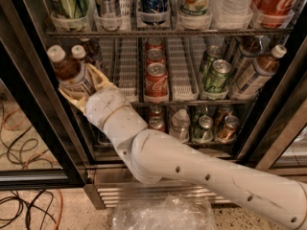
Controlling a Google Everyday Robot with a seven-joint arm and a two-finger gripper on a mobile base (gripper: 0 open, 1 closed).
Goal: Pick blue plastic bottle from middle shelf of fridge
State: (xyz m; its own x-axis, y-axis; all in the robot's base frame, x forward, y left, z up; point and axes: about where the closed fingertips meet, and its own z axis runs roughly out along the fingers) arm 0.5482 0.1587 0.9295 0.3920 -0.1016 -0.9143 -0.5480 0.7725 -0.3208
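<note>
Slim clear plastic bottle (64,68) of brown drink, with white screw cap and white label in dark blue print. It is tilted, cap leaning up and left, at the left end of the wire middle shelf (184,87) with white slotted lane trays, inside the stainless steel fridge (144,191). The tan-fingered gripper (79,84) clamps its lower body.

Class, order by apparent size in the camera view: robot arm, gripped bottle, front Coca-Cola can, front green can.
1. Robot arm
2. Blue plastic bottle, held by the gripper at the middle shelf
3. Coca-Cola can and green can look alike; unranked.
</note>
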